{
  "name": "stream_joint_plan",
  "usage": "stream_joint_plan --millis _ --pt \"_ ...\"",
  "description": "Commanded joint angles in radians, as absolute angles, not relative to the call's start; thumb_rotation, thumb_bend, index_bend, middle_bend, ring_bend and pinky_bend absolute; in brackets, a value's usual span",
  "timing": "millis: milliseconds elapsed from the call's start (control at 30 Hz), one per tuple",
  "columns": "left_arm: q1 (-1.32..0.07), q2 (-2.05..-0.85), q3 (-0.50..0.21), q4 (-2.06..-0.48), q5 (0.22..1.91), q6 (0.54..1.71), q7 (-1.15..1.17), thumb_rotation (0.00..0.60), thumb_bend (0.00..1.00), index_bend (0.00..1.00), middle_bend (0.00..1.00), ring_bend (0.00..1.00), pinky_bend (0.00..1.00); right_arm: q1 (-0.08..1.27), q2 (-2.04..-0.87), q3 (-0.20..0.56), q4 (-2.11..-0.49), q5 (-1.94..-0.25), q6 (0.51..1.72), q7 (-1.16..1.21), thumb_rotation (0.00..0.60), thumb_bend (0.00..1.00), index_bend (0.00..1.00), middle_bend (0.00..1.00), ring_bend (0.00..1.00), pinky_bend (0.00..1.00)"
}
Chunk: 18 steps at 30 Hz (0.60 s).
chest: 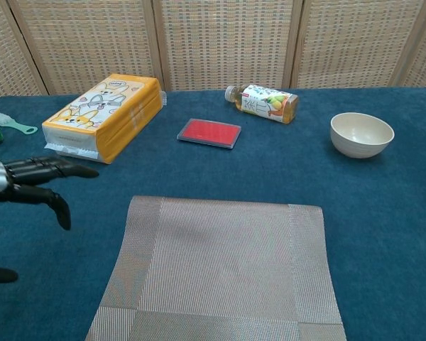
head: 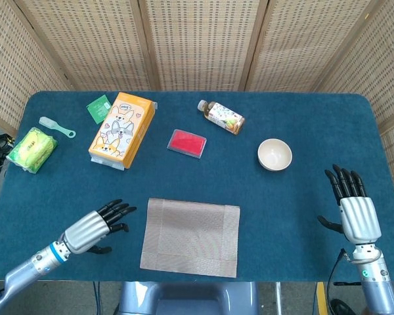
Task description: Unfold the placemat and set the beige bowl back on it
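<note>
The folded grey-brown woven placemat [head: 191, 236] [chest: 220, 270] lies near the table's front edge. The beige bowl [head: 274, 154] [chest: 361, 134] stands upright on the blue cloth at the right, apart from the mat. My left hand [head: 97, 226] [chest: 28, 179] hovers just left of the mat, fingers stretched toward it, holding nothing. My right hand [head: 354, 210] is at the front right, well in front of the bowl, fingers spread and empty; the chest view does not show it.
An orange tissue box [head: 122, 130], a red flat case [head: 186, 143] and a lying bottle [head: 221, 116] sit behind the mat. A green packet [head: 100, 108], a small brush [head: 56, 127] and a yellow-green bag [head: 31, 148] lie at the far left.
</note>
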<state>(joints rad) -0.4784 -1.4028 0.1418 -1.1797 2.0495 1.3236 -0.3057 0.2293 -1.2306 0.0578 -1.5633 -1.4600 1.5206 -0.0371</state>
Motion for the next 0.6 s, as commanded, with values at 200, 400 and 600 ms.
stream_joint_plan --millis 200,400,600 --pt "-0.537 -1.489 0.181 -1.142 2.081 1.285 -0.238 0.6 0.09 0.35 0.0 0.0 0.0 0.207 -1.237 0.068 -1.562 -1.464 1.528 -0.051 0.6 0.06 0.0 0.0 0.0 0.0" --pt "-0.571 -1.551 0.2 -1.123 2.088 1.251 -0.223 0.6 0.14 0.31 0.0 0.0 0.0 0.205 -1.233 0.072 -1.556 -1.464 1.508 -0.038 0.6 0.06 0.0 0.0 0.0 0.0" --pt "-0.596 -1.593 0.215 -1.115 2.082 1.224 -0.212 0.6 0.15 0.31 0.0 0.0 0.0 0.202 -1.226 0.078 -1.559 -1.466 1.499 -0.027 0.6 0.06 0.0 0.0 0.0 0.0"
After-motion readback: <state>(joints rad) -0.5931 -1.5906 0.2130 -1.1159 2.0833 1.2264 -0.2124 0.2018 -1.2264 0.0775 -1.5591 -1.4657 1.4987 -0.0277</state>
